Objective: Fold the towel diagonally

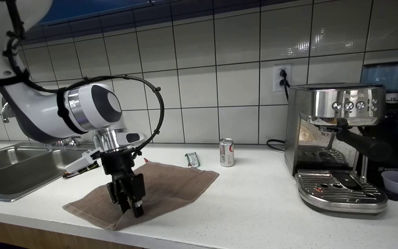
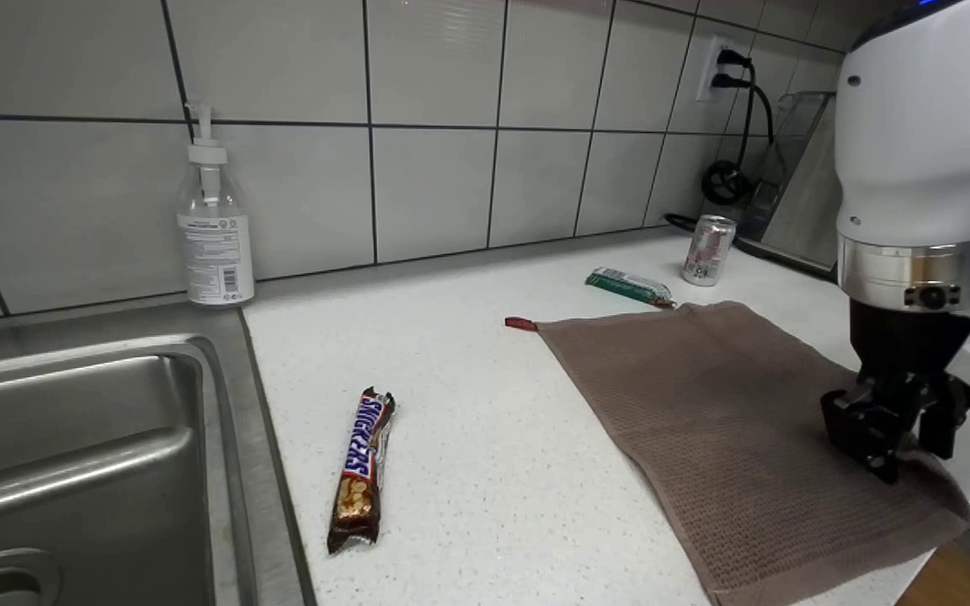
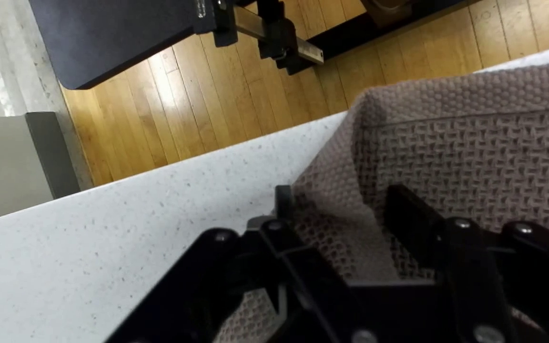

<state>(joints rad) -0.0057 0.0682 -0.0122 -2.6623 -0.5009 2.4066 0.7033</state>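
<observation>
Towel is being straddled at rumpled near edge by gripper, jaws apart. No fold is being formed yet; grasp, diagonal fold pending.

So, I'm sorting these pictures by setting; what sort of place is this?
Most likely a kitchen, though home or office I can't tell: it has a steel sink, an espresso machine and a tiled wall.

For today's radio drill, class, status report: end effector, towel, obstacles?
End effector open, towel partly bunched between its jaws. Diagonal fold not yet made. Green packet close beside towel, might obstruct.
</observation>
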